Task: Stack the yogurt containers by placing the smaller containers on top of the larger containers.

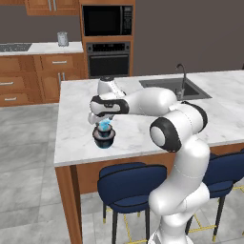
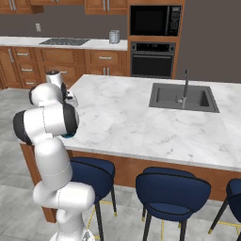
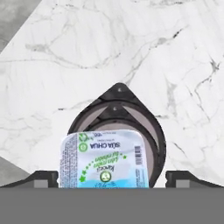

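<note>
The fingers [image 3: 112,178] are open around the small blue cup [image 3: 103,159], right above the two dark tubs [image 3: 117,124], the smaller nested inside the wider, on the marble surface [image 3: 175,57]; the cup rests on the smaller tub

Yogurt containers: three – one wide dark tub [image 3: 159,135], one smaller dark tub [image 3: 146,131] nested inside it, one tiny light-blue cup [image 3: 104,159] with printed lid. Blue stools: two in left base view, three in right base view, e.g. [image 2: 172,188]. Sink [image 2: 183,98]: one, with one faucet [image 2: 185,84]. Oven [image 2: 151,60]: one. Microwave [image 2: 155,20]: one. Grey canister [image 2: 114,36] on back counter: one. Marble desk [image 2: 127,117]: one
</note>
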Controlling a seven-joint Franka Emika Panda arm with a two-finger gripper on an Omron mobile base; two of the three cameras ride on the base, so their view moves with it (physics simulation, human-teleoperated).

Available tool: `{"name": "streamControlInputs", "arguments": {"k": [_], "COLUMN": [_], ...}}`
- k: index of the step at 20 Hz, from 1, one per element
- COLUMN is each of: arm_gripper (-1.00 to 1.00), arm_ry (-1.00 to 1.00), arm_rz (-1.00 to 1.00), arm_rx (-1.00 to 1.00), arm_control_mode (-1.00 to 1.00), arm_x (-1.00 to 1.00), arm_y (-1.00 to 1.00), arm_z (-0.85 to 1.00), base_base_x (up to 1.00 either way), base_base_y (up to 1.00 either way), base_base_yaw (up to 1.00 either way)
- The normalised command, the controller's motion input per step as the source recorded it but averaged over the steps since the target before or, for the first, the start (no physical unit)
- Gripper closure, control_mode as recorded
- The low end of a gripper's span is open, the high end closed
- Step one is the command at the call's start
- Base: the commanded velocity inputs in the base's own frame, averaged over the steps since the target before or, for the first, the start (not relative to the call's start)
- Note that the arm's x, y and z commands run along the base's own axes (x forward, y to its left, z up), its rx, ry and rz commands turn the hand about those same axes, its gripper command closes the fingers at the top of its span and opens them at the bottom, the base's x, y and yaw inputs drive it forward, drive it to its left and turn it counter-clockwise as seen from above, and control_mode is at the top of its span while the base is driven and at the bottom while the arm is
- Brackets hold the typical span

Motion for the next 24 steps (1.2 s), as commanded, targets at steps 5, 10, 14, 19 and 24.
{"name": "streamControlInputs", "arguments": {"k": [5,10,14,19,24], "arm_gripper": [-1.0,-1.0,-1.0,-1.0,-1.0], "arm_ry": [0.0,0.0,0.0,-0.06,-0.19], "arm_rz": [0.0,0.0,0.01,0.05,0.04], "arm_rx": [0.01,0.03,0.01,0.01,0.03], "arm_control_mode": [-1.0,-1.0,-1.0,-1.0,-1.0], "arm_x": [0.0,-0.01,-0.28,-0.7,-0.76], "arm_y": [0.0,-0.03,-0.09,-0.18,-0.16], "arm_z": [0.28,0.41,0.22,0.13,0.48], "base_base_x": [0.0,0.0,0.0,0.0,0.0], "base_base_y": [0.0,0.0,0.0,0.0,0.0], "base_base_yaw": [0.0,0.0,0.0,0.0,0.0]}}
